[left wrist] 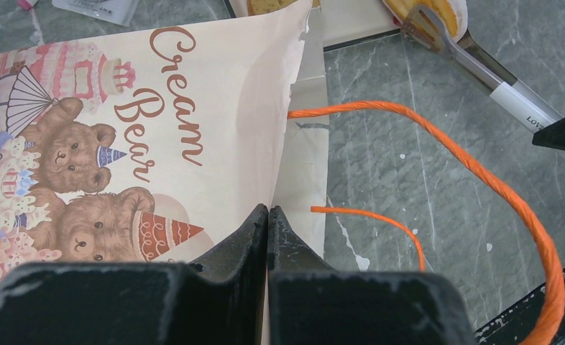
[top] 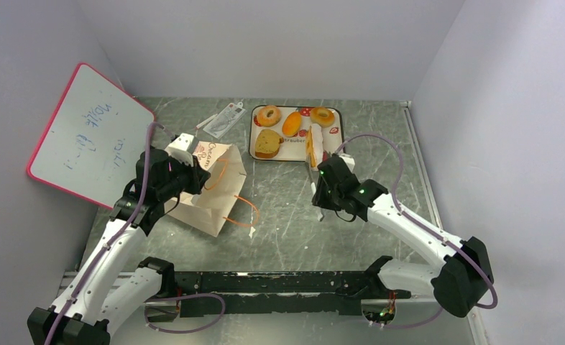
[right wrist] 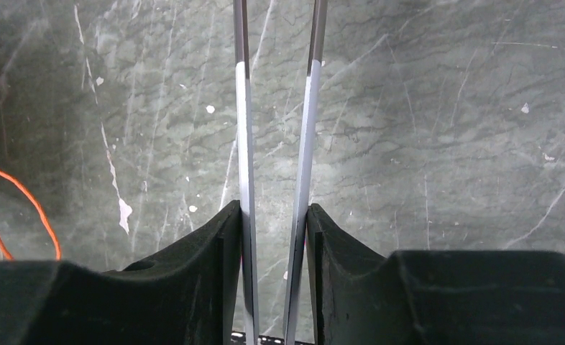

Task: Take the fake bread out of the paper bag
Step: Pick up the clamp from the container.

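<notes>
Dull, smooth paper on the paper bag (left wrist: 215,93), twisty orange string handles (left wrist: 481,172), shiny metal tongs (right wrist: 244,144), glossy fake bread (top: 292,123), smooth stone-look table (top: 287,215).

The marbled grey table (top: 287,215) carries the paper bag (top: 211,198), a tray (top: 292,151), a clear packet (top: 222,118) and a propped whiteboard (top: 85,136).

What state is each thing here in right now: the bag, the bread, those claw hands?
Cream paper bag with orange handles: lying on its side, edge pinched.
Left arm's fingers: shut on the bag's edge.
Four golden toy pastries: out of the bag, lying on the white tray.
Right arm's fingers: shut on the metal tongs.
Tongs: squeezed, clamping a fifth pastry at the tray.
</notes>
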`<action>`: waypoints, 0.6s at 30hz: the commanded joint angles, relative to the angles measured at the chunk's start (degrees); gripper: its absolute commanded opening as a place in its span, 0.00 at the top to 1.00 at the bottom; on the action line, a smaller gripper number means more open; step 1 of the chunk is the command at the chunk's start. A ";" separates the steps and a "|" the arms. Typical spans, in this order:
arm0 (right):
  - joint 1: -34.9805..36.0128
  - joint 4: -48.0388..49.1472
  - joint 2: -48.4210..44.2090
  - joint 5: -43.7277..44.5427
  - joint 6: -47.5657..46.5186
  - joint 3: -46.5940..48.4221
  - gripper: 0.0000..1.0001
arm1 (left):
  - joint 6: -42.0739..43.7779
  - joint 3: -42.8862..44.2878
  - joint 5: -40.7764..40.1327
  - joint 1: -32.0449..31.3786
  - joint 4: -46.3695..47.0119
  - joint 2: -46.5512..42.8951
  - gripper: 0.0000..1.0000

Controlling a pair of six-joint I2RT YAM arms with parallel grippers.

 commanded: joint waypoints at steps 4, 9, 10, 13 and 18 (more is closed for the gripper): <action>0.30 1.22 2.67 2.00 -0.37 1.89 0.62 | 0.14 0.93 1.76 0.69 1.97 -0.06 0.93; -1.39 5.11 7.46 2.56 -2.97 5.91 0.63 | 0.26 1.61 1.51 0.69 1.39 -0.22 0.93; -2.27 5.63 9.34 2.45 -3.66 7.09 0.63 | 0.38 1.75 1.36 0.69 1.25 -0.25 0.93; -5.05 7.45 12.44 1.55 -5.72 10.38 0.63 | 0.41 1.88 1.32 0.69 1.21 -0.27 0.93; -7.24 7.63 13.55 0.92 -7.10 13.17 0.62 | 0.19 1.42 1.43 0.77 1.16 -0.76 0.93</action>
